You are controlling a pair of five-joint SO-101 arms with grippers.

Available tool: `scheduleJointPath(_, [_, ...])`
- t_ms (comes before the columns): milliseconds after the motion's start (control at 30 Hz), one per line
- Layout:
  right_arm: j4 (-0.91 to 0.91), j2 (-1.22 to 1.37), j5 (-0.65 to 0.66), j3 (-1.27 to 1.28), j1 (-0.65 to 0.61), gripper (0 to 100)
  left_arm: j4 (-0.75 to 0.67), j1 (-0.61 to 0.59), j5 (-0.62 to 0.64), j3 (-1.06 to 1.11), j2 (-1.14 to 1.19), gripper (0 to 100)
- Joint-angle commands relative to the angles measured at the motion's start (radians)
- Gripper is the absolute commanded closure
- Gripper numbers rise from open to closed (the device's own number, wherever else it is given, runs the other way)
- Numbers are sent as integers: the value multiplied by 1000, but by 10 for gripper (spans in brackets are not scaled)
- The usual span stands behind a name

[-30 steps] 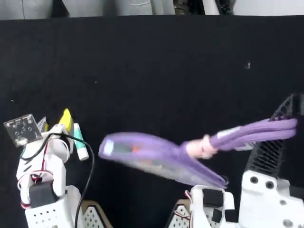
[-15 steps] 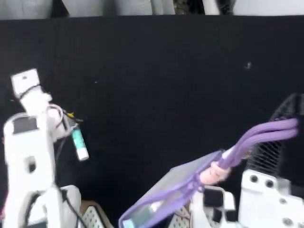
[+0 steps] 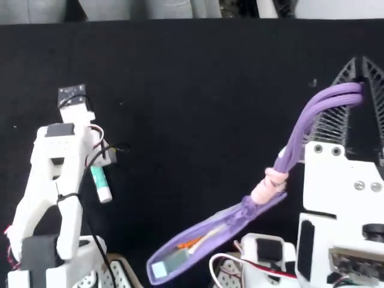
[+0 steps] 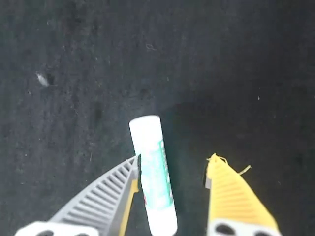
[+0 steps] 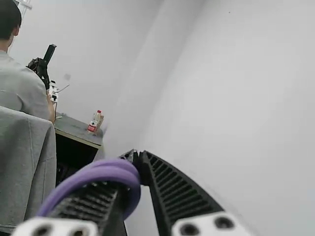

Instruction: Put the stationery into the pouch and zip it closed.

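Note:
A white and green glue stick (image 4: 152, 172) lies on the black table, also seen in the high view as the glue stick (image 3: 102, 183) beside the left arm (image 3: 60, 156). My left gripper (image 4: 173, 160) is open just above it, with the stick between the fingers, close to the grey one. My right gripper (image 5: 135, 156) is raised high and shut on the purple strap (image 5: 98, 179). From that strap (image 3: 327, 102) the purple pouch (image 3: 204, 240) hangs tilted near the front edge, with orange and other items showing inside it.
The black table (image 3: 210, 90) stretches wide behind both arms. The arm bases (image 3: 258, 258) stand at the front edge under the hanging pouch. A pink knot (image 3: 270, 183) joins strap and pouch.
The right gripper has risen with the strap, and the pouch swung from level to hanging low at the front. The left arm came forward over the glue stick.

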Motion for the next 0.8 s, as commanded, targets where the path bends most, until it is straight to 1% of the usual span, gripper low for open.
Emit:
scheduleJointPath(0, [-20, 21, 8, -27, 12, 987, -135, -19, -6, 62, -11, 771])
scheduleJointPath(167, [-20, 22, 8, -25, 12, 987, -158, -81, -14, 79, -6, 769])
scheduleJointPath(200, [-20, 22, 8, -25, 12, 987, -163, -87, -14, 82, -5, 756])
scheduleJointPath(267, [-20, 22, 8, -25, 12, 987, -164, -90, -14, 87, -5, 730])
scheduleJointPath(367, [-20, 25, 8, -25, 12, 987, -176, -87, -14, 87, -5, 726])
scheduleJointPath(500, [-20, 22, 8, -25, 12, 987, -310, -84, -14, 145, 2, 726])
scheduleJointPath(567, [-20, 22, 8, -25, 12, 987, -344, -84, -14, 157, 32, 726])
scheduleJointPath(667, [-20, 24, 8, -25, 12, 987, -344, -87, -34, 128, 118, 726])
scheduleJointPath(767, [-20, 25, 8, -25, 12, 987, -270, -88, -48, 33, 212, 726])
